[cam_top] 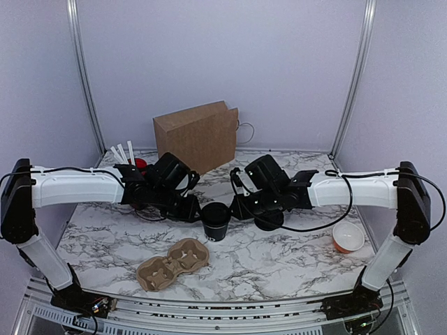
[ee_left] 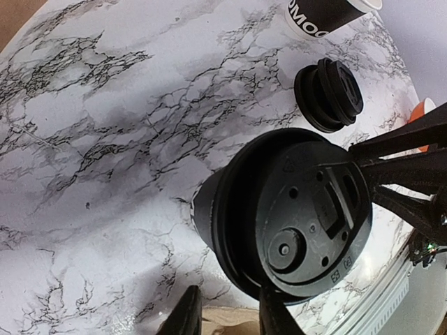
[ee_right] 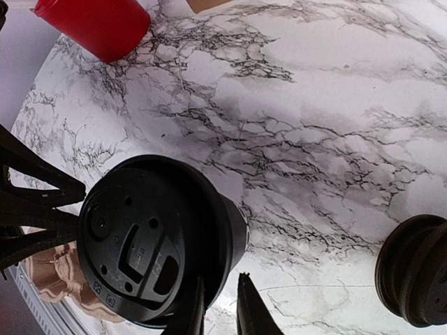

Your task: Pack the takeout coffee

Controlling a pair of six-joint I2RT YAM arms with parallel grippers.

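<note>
The takeout coffee (cam_top: 216,220) is a small black paper cup with a black round lid, standing upright mid-table. My left gripper (cam_top: 195,211) is close on its left and my right gripper (cam_top: 238,209) close on its right. In the left wrist view the lidded cup (ee_left: 293,216) is right of the middle of the frame. The left gripper (ee_left: 229,315) has its jaws a little apart with only table and cardboard showing between them, and one finger lies against the lid's rim. In the right wrist view the cup (ee_right: 154,244) sits beside the right gripper (ee_right: 220,310), whose narrow gap is empty.
A cardboard cup carrier (cam_top: 173,264) lies in front of the cup. A brown paper bag (cam_top: 197,136) stands behind, with a red cup of white sticks (cam_top: 138,163) to its left. Also there are a stack of black lids (ee_left: 328,94), another black printed cup (ee_left: 318,14) and an orange cup (cam_top: 348,237).
</note>
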